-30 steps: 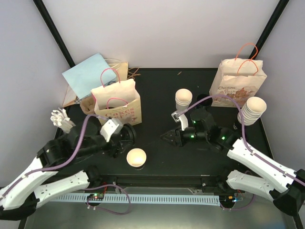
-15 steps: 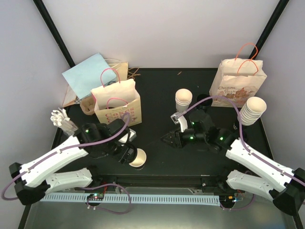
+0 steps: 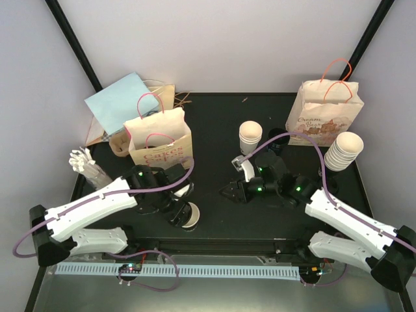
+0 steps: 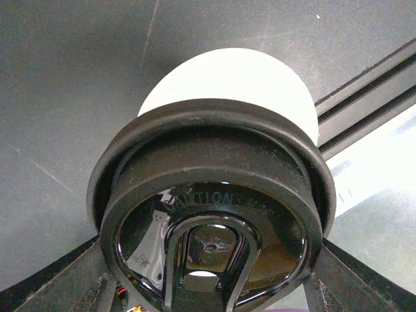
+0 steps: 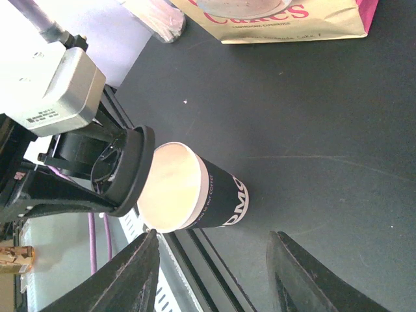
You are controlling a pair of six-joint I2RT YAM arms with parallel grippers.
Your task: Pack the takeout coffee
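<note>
Since a second ago the left gripper (image 3: 177,209) has been swinging away from the Cakes bag (image 3: 161,140) toward the near edge of the surface (image 3: 214,123). It is now hanging at the coffee cup (image 3: 190,220).

- Left jaws: clamping on the black lid (image 4: 208,162), one finger at each side of its rim.
- The lid is sitting tilted at the open mouth of the cup, off to one side and not seated. Cannot tell whether it is touching the rim.
- The cup is standing upright in front of the Cakes bag, toward the near edge, cream inside showing past the lid.
- Right gripper (image 3: 229,192): hovering off to the side of the cup, toward the middle of the surface, jaws standing apart and holding nothing, cup well clear of them.
</note>
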